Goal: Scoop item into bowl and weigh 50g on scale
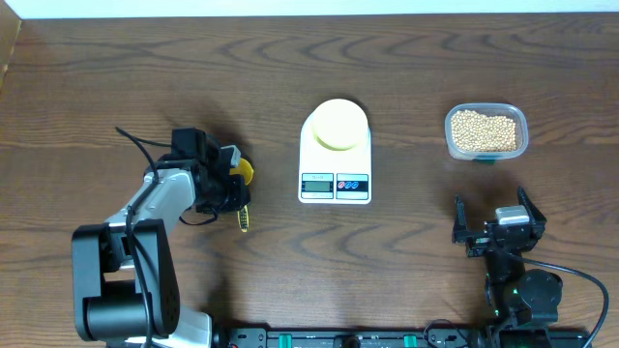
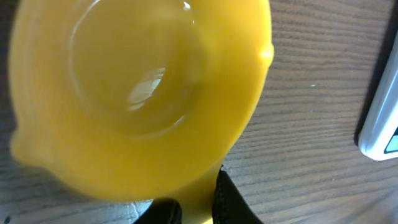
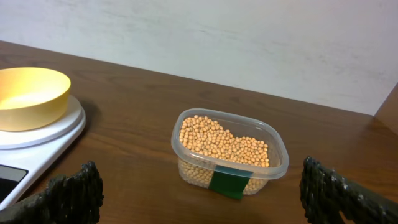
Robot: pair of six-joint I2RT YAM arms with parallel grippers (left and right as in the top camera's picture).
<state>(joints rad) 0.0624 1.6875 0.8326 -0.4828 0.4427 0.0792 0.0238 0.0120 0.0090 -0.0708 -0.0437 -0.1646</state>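
The pale yellow bowl sits empty on the white scale at the table's middle. The item, beige beans, fills a clear tub at the back right. My left gripper is shut on the handle of a bright yellow scoop, left of the scale. The scoop's cup is empty. My right gripper stands open just in front of the tub, with nothing between its fingers.
The scale's white edge shows at the right of the left wrist view. A green label is stuck on the tub's front. A pale wall rises behind the table's far edge.
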